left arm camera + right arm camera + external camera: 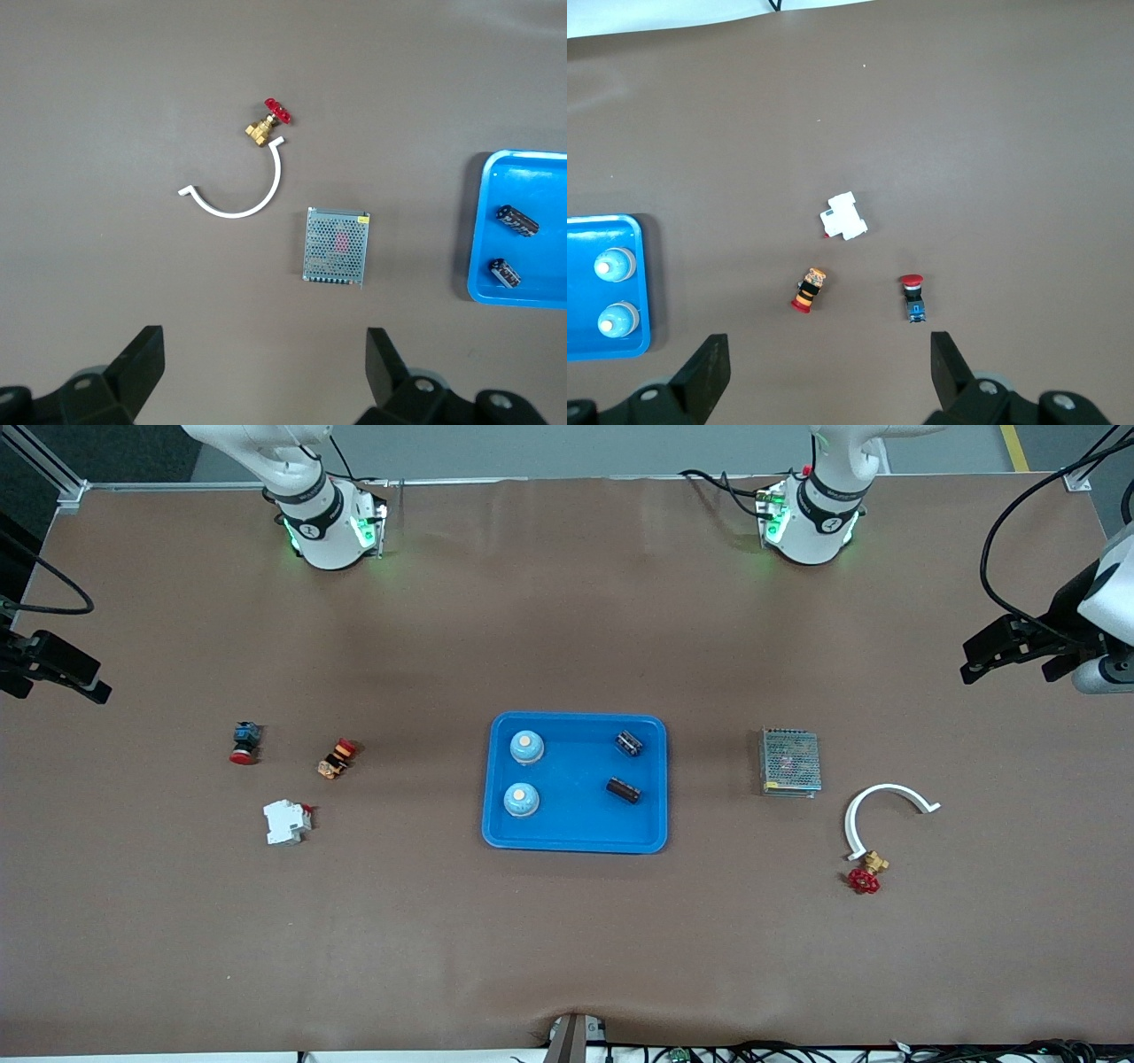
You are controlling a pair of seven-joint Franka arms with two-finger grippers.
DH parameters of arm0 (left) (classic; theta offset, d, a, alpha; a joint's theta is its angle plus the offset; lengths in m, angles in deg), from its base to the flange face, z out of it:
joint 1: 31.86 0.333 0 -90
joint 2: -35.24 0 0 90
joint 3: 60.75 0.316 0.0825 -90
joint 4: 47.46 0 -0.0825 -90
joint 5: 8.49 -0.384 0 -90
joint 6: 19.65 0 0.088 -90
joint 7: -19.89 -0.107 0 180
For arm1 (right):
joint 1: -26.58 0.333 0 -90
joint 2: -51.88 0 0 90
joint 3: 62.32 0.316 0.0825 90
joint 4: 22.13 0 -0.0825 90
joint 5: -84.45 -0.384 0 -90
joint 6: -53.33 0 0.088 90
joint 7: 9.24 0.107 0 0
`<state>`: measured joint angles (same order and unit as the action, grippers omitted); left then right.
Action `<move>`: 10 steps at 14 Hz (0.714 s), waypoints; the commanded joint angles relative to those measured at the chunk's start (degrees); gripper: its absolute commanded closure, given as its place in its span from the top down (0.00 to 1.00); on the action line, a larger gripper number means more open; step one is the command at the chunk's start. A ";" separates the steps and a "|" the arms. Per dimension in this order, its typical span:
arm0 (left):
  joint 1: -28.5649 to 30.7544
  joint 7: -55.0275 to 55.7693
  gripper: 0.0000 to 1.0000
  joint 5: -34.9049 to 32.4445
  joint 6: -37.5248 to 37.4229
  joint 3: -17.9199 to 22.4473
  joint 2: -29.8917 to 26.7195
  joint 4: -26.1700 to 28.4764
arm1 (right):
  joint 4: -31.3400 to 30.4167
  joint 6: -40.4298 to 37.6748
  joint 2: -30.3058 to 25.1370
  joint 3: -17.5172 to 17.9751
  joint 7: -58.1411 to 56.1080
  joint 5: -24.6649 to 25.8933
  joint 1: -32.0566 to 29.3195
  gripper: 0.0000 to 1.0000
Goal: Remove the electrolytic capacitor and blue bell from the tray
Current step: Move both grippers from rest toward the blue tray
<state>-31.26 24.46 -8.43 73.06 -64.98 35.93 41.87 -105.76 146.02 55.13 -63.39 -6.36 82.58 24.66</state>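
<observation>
Right, here is the blue tray [574, 841] sitting in the middle of the counter [567, 957], and everything the task cares about is in it. Two bells lie on the side toward the right arm's end: one bell [526, 747] farther from the front camera, the other bell [521, 801] nearer, well apart from each other. Two dark capacitors sit on the side toward the left arm's end: one capacitor [629, 743] farther back in the tray, the second capacitor [623, 790] nearer the camera, both lying on their sides.

The left tool [1019, 657] hangs high over the left arm's end of the counter, fingers spread wide, gripping nothing. The right tool [53, 669] hangs over the right arm's end; its wrist view shows the fingers wide apart and empty too.

Below the left tool lie a metal mesh box [789, 762], a curved white clip [877, 806] and, touching the clip's end, a brass valve with a red handle [867, 872].

Toward the right arm's end sit a red push button [244, 742], a small orange and red part [337, 758] beside it, and a white breaker [286, 822] nearer the camera.
</observation>
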 commanded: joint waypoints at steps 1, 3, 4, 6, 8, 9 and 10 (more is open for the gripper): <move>0.28 -0.53 1.00 0.82 0.28 -0.16 0.27 -0.82 | 0.66 0.30 -0.17 0.54 -1.38 0.73 -0.45 1.00; -0.07 0.26 1.00 0.91 0.28 -0.16 0.36 -1.60 | 0.57 0.48 -0.26 0.54 -1.82 0.82 -0.37 1.00; -0.16 0.52 1.00 0.99 0.28 -0.16 1.06 -2.22 | 0.57 0.48 -0.26 0.54 -1.82 0.82 -0.37 1.00; -0.51 4.02 1.00 0.82 0.20 -0.25 3.86 -4.67 | 0.57 0.48 -0.26 0.54 -1.82 0.82 -0.37 1.00; -3.13 9.64 1.00 0.03 0.72 -0.43 5.89 -5.12 | 0.57 0.48 -0.26 0.54 -1.82 0.91 -0.45 1.00; -3.76 12.19 1.00 -0.15 2.29 -0.51 6.59 -5.12 | 0.57 0.48 -0.26 0.54 -1.82 0.91 -0.45 1.00; -3.76 13.61 1.00 0.64 3.96 -0.69 7.21 -5.12 | 0.57 0.48 -0.26 0.54 -1.82 0.91 -0.45 1.00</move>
<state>-34.26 34.73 -8.43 75.53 -65.39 40.88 39.03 -105.58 146.63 55.12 -63.37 -7.66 82.79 24.67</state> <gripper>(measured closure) 0.000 0.000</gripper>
